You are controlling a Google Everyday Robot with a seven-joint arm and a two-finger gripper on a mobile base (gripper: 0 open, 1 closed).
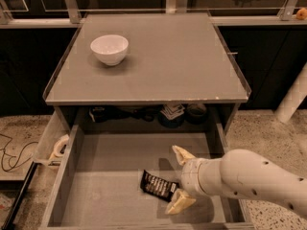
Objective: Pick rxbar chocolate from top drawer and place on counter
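while the hand point(172, 180) hangs in the top drawer point(103, 176), it is spread wide beside the rxbar chocolate point(157, 185)

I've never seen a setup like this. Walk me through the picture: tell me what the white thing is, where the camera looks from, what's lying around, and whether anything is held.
The fat white tube coming in from the right is a robot's arm. Its hand, the gripper, is the pair of cream fingers at its tip. There is only one camera, and it looks down from in front and above. Where it is mounted cannot be told.

The grey tabletop is the counter, and a white bowl stands on it. Below it the top drawer is pulled out. A black snack bar, the rxbar chocolate, lies on the drawer floor.

The gripper is down inside the drawer with its fingers spread, one on each side of the bar's right end. Nothing is held yet. A roll of tape sits in a pale side tray on the left.
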